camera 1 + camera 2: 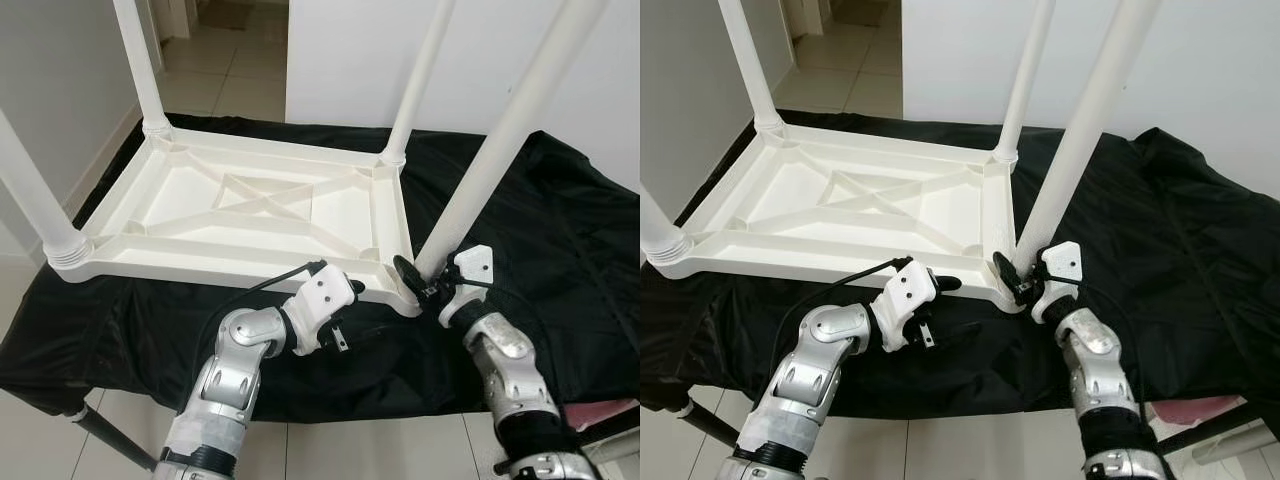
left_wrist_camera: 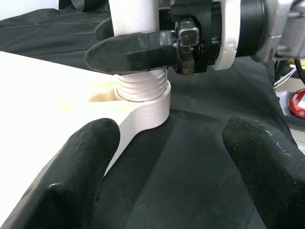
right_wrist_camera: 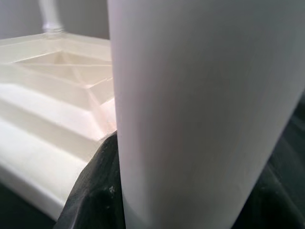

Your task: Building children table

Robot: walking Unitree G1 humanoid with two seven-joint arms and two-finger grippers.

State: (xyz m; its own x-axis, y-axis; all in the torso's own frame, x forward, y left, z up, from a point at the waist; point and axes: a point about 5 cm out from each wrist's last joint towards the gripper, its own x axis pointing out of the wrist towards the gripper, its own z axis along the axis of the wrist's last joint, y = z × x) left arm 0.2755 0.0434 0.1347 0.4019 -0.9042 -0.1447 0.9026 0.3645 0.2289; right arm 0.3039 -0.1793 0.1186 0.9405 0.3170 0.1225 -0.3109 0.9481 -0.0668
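Note:
A white plastic children's table [image 1: 200, 262] lies upside down on a black cloth, its legs pointing up. The near right leg [image 1: 500, 140] stands in the corner socket [image 2: 147, 112], with threads [image 2: 142, 86] still showing above the collar. My right gripper [image 1: 425, 278] is shut on this leg just above its base; one black finger [image 2: 128, 50] crosses in front of it. The right wrist view has the leg [image 3: 200, 109] very close, with a finger [image 3: 95, 191] against it. My left gripper [image 1: 347, 312] is open, low at the table's front rim just left of that corner, holding nothing.
The black cloth [image 1: 560, 220] covers a low surface whose front edge runs just below my arms, with tiled floor [image 1: 330, 450] beneath. The other three legs stand at the other corners. A white wall is behind; a pink item [image 1: 600, 412] lies at lower right.

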